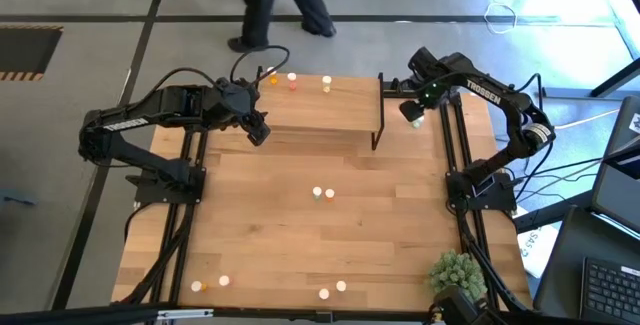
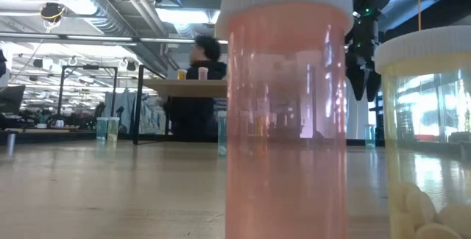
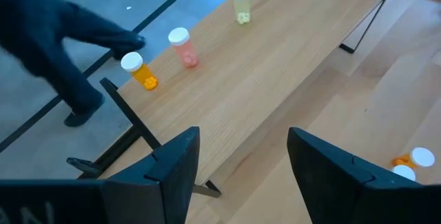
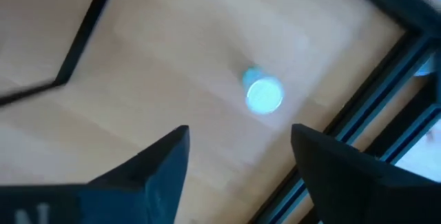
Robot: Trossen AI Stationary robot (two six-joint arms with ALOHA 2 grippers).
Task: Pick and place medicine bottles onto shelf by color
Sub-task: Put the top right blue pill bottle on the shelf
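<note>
Overhead, the shelf [image 1: 320, 105] stood at the far middle of the table [image 1: 300, 235], with three medicine bottles on its far edge: an orange bottle [image 3: 143, 72], a pink bottle [image 3: 183, 47] and a pale yellow bottle [image 3: 240, 2], all upright and spaced apart in a row. The left gripper [image 1: 258, 130] hovered over the shelf's left end, its fingers [image 3: 176, 176] spread apart and holding nothing. The right gripper [image 1: 412, 110] hung just beyond the shelf's right end, fingers wide and empty, above a white-capped bottle [image 4: 264, 95] standing on the table near the black frame rail [image 4: 358, 120].

Other bottles were scattered about: a pair at mid-table [image 1: 323, 194], a pair near the front left corner [image 1: 210, 283] and a pair at the front edge [image 1: 332, 289] (those two filled the low view). A spiky green plant ball [image 1: 457, 273] sat at the front right. Beyond the table's far edge a person [image 1: 280, 5] in dark clothes stood on the floor.
</note>
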